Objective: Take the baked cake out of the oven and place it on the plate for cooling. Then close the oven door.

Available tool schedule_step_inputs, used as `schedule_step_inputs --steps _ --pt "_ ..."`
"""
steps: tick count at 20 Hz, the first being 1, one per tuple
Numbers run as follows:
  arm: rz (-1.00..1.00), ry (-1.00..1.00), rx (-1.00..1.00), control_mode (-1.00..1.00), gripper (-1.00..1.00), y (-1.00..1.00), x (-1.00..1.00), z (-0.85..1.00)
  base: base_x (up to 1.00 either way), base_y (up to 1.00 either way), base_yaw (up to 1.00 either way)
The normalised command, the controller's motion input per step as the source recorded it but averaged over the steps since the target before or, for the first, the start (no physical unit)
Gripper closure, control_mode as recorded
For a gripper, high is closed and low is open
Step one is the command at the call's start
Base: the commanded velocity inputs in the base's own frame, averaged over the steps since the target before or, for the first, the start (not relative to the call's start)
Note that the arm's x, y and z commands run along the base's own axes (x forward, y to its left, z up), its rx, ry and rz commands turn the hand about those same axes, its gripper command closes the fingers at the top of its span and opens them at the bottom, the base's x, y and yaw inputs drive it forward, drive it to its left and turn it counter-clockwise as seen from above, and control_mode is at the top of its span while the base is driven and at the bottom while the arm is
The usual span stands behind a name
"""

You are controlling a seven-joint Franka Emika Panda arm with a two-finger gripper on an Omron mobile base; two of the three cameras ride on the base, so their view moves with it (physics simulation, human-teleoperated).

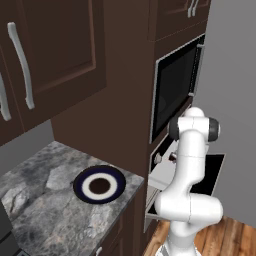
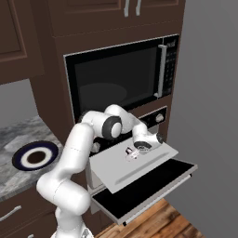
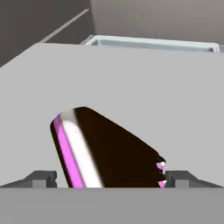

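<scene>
The baked cake [image 3: 109, 148], a dark brown wedge with a pale and a pink layer, lies on a flat grey tray [image 2: 139, 169] pulled out of the oven [image 2: 153, 118]. My gripper [image 2: 130, 155] is down over the tray and open. In the hand view its fingertips [image 3: 43, 178] stand on either side of the cake, close to its edges. The oven door [image 2: 148, 193] hangs open, dropped flat below the tray. The plate [image 1: 99, 184], with a navy rim, a white ring and a brown centre, sits on the stone counter [image 1: 45, 210] to the left of the oven.
A black-glass microwave [image 2: 121, 76] is built in directly above the oven. Dark wood cabinets [image 1: 55, 55] hang over the counter. A grey wall [image 2: 209, 93] stands right of the oven column, and wood floor [image 2: 162, 223] lies below the open door.
</scene>
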Motion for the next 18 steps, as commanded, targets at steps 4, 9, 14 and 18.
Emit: schedule_step_inputs --steps 4,9,14,18 --pt "0.00 0.08 0.00 -1.00 -1.00 0.00 0.21 -0.26 0.00 0.00 0.00" --pt "0.00 0.10 0.02 -1.00 1.00 0.00 0.15 -0.27 0.00 0.00 0.00" --pt "0.00 0.03 0.05 -1.00 1.00 -0.05 0.02 -0.06 0.00 0.00 0.00" --pt "0.00 0.00 0.07 -1.00 1.00 -0.08 0.00 0.00 0.00 0.00 0.00"
